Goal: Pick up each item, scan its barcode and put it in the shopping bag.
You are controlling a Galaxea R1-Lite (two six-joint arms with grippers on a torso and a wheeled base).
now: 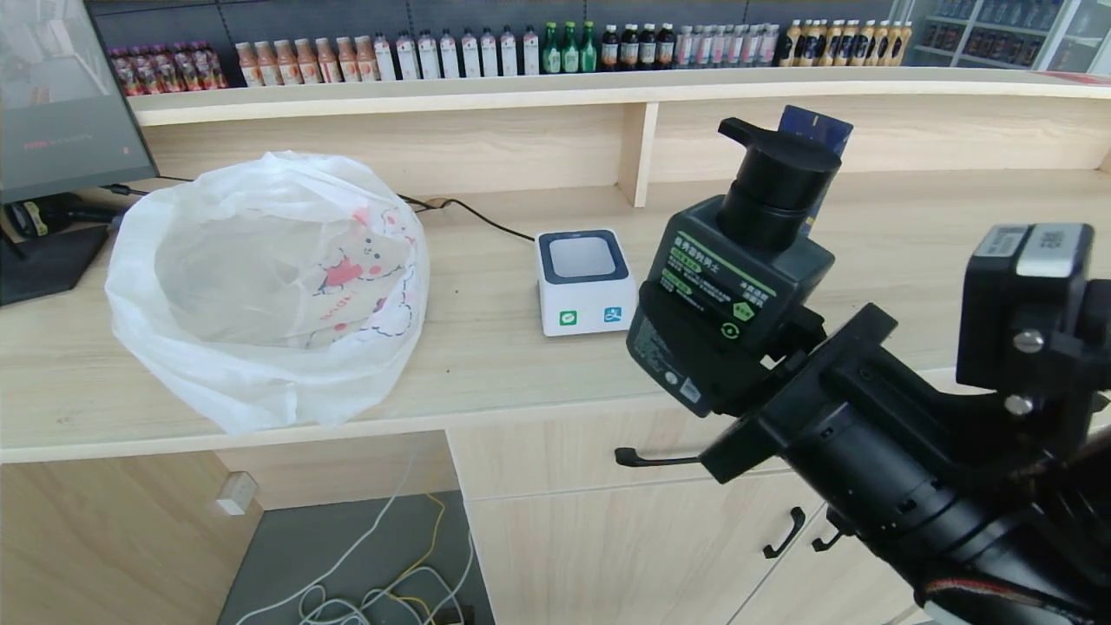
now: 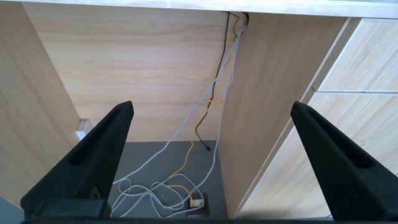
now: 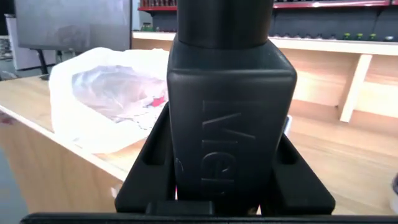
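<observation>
A dark square pump bottle [image 1: 738, 286] with a green label and a black pump top hangs above the counter's front edge, just right of the white barcode scanner [image 1: 583, 279]. My right gripper [image 1: 764, 382] is shut on the bottle's lower body, which looms close in the right wrist view as the bottle [image 3: 230, 118] between the fingers [image 3: 149, 174]. The white plastic shopping bag [image 1: 269, 286] stands open at the counter's left. My left gripper [image 2: 211, 162] is open below the counter, facing the recess with cables on the floor.
A blue box [image 1: 816, 130] stands on the counter behind the bottle. A monitor [image 1: 61, 95] and a handheld scanner [image 1: 43, 217] sit at the far left. A raised shelf [image 1: 608, 87] runs along the back. Drawers with black handles [image 1: 785, 534] are below.
</observation>
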